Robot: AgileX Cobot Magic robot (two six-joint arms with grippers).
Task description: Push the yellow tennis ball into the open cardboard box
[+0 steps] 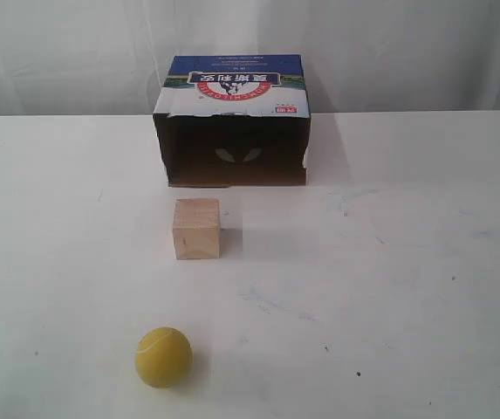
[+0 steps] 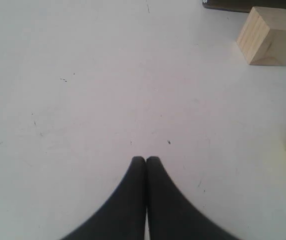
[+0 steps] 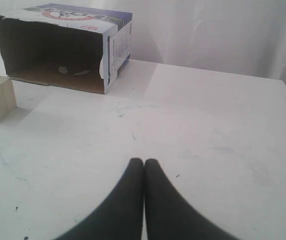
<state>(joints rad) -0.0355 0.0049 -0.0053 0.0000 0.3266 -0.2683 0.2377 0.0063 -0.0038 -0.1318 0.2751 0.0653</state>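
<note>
A: Surface?
B: One white table (image 1: pixel 407 262), lightly scuffed.
A: Items on it?
B: An open cardboard box (image 1: pixel 232 122) at the far edge, a wooden cube (image 1: pixel 196 229) mid-desk, and a yellow tennis ball (image 1: pixel 163 357) by the near edge. All stand apart.

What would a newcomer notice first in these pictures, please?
The large brown cardboard box with a blue printed top lies at the far side of the white table, dark opening facing the camera. A pale wooden cube stands in front of it, and a fuzzy yellow tennis ball sits nearest, slightly left.
</note>
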